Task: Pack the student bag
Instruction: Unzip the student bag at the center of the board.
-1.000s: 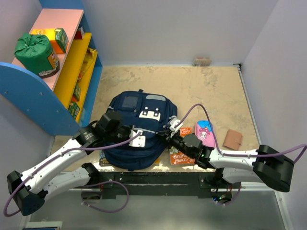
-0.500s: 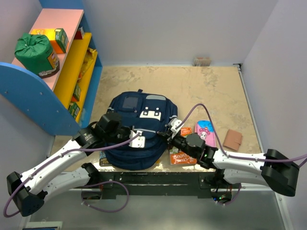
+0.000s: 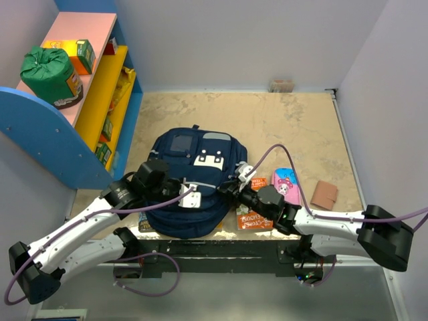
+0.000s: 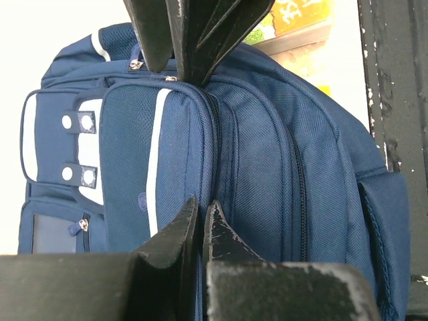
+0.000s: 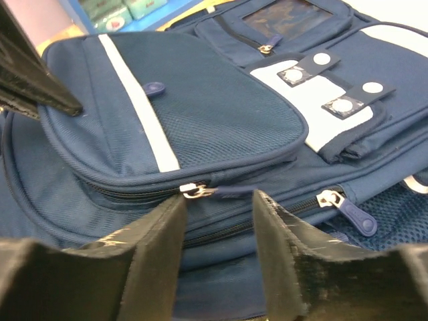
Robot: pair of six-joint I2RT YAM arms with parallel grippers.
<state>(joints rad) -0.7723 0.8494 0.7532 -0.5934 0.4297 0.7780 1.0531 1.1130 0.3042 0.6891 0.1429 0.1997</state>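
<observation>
Books poke out from under the near end of the student bag [image 3: 194,167]: an orange book [image 3: 255,220] at its right corner and a second book [image 3: 142,221] at its left, the second mostly covered. The bag lies front-up in the middle of the table [image 3: 287,127]. Its long axis runs near to far, with the bulky end toward the arms and the small loop end toward the far wall. The two arms meet over its near half. The left gripper [image 4: 200,208] is closed to a thin slit, and the piped seam of a mesh pocket runs straight into it, seemingly pinched. The right gripper [image 5: 217,214] stands open, its fingers either side of a silver zip pull [image 5: 193,190] on a closed zip. A blue-tabbed pull [image 5: 344,207] lies to its right. Every zip in view is shut, so the bag's contents are hidden. Right of the bag lies a pink pencil case [image 3: 286,185], and beyond it a brown wallet [image 3: 324,194]. Farther off on the left, the shelf unit [image 3: 40,127] carries a green drawstring sack [image 3: 48,72] and a green box [image 3: 85,55] on its pink top. The items on its lower shelves are too small to make out.
</observation>
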